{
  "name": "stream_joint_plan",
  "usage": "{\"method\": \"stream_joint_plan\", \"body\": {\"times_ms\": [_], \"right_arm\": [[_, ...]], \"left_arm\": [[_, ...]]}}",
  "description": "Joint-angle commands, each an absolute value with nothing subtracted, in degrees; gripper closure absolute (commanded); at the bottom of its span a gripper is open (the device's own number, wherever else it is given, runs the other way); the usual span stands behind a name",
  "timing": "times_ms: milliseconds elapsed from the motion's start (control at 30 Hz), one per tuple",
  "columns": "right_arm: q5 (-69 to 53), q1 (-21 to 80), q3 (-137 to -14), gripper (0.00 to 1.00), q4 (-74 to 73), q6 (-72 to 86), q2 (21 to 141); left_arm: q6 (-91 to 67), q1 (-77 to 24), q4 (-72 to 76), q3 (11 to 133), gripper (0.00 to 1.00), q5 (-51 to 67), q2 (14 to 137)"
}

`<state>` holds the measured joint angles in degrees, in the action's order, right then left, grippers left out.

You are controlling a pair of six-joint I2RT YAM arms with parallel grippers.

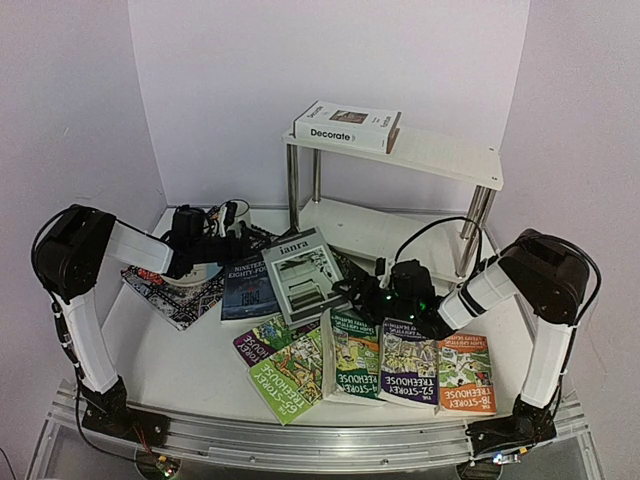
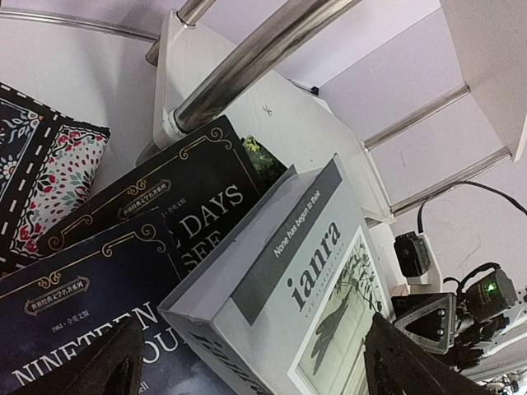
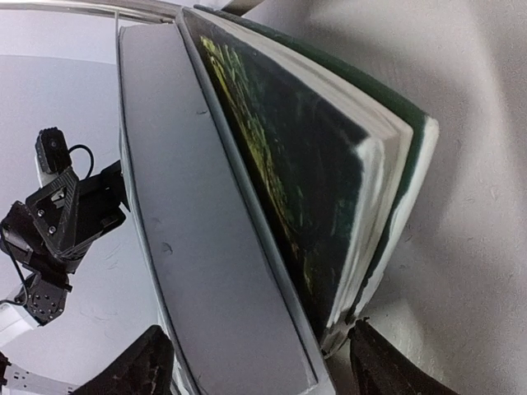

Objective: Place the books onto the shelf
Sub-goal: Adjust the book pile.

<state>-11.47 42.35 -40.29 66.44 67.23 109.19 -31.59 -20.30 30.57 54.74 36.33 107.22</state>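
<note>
Released, my left gripper (image 2: 254,322) hangs with jaws wide either side of the grey book's (image 2: 317,271) corner. My right gripper (image 3: 259,329) brackets that book and a green book (image 3: 288,164); I cannot tell whether it pinches them. Beyond both grippers stands the shelf (image 1: 450,165).

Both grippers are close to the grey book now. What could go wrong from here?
1. The right gripper has both the grey book and a dark green book between its open fingers, so it may take two at once.
2. The grey book lies tilted on dark books; a push could make it slide.
</note>
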Motion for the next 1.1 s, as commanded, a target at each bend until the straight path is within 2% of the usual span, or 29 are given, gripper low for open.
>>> {"method": "stream_joint_plan", "body": {"times_ms": [0, 133, 300, 600, 667, 933, 1067], "right_arm": [[-13.5, 42.3, -39.3, 0.15, 69.4, 67.5, 107.4], [-13.7, 42.5, -38.3, 0.21, 69.5, 68.2, 105.8], [-13.9, 43.0, -37.5, 0.40, 69.4, 68.9, 104.8], [-14.5, 43.0, -39.1, 0.55, 66.4, 67.9, 100.9], [-14.5, 43.0, -39.9, 0.57, 63.9, 67.0, 99.0], [-13.2, 43.0, -40.1, 0.59, 58.2, 64.4, 92.1], [-14.7, 42.7, -40.7, 0.62, 55.8, 64.2, 89.7]], "left_arm": [[-31.9, -21.3, 32.2, 56.1, 0.06, 37.2, 107.9], [-31.9, -21.7, 32.2, 54.9, 0.06, 36.9, 107.3], [-31.9, -22.2, 32.2, 53.6, 0.06, 36.0, 106.2], [-29.7, -22.3, 32.1, 52.7, 0.03, 32.3, 100.6], [-29.4, -22.0, 31.8, 53.0, 0.00, 32.3, 98.4], [-31.3, -21.4, 28.1, 51.1, 0.00, 26.0, 87.0], [-34.7, -21.2, 26.2, 49.7, 0.00, 31.3, 85.4]]}}
